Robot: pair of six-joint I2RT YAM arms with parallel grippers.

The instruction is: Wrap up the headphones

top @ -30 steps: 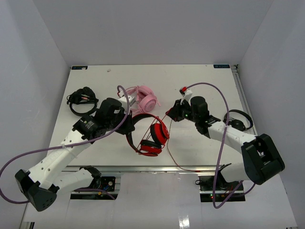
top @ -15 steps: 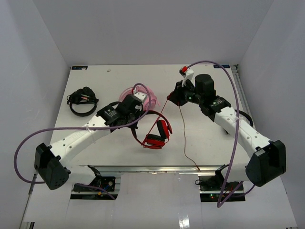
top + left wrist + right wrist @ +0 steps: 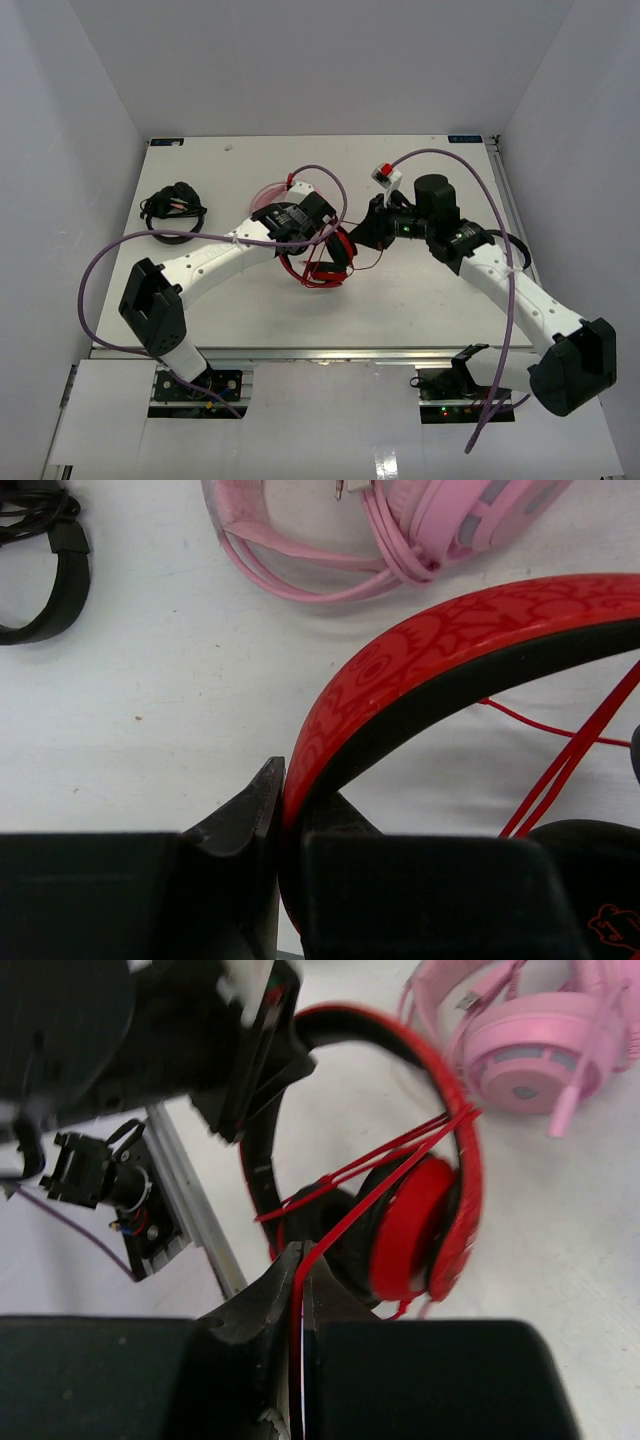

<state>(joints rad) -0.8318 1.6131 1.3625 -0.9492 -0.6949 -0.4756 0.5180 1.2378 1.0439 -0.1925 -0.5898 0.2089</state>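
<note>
The red headphones point(image 3: 328, 262) are at the table's middle. My left gripper point(image 3: 318, 225) is shut on their red band point(image 3: 440, 645), which runs between its jaws and holds the headphones off the table. My right gripper point(image 3: 366, 238) is shut on the thin red cable point(image 3: 352, 1215), just right of the headphones. The cable runs taut from its jaws across the red ear cups point(image 3: 415, 1215) and crosses the band several times. A loose strand point(image 3: 560, 770) shows in the left wrist view.
Pink headphones point(image 3: 400, 530) lie just behind the red ones, partly under my left arm point(image 3: 265, 195). Small black headphones point(image 3: 170, 210) lie at the far left. Another black pair point(image 3: 505, 250) lies under my right arm. Purple arm cables loop above the table.
My left arm has swung the red headphones toward the back. My right gripper moved up with the cable, and the long hanging strand is gone.
</note>
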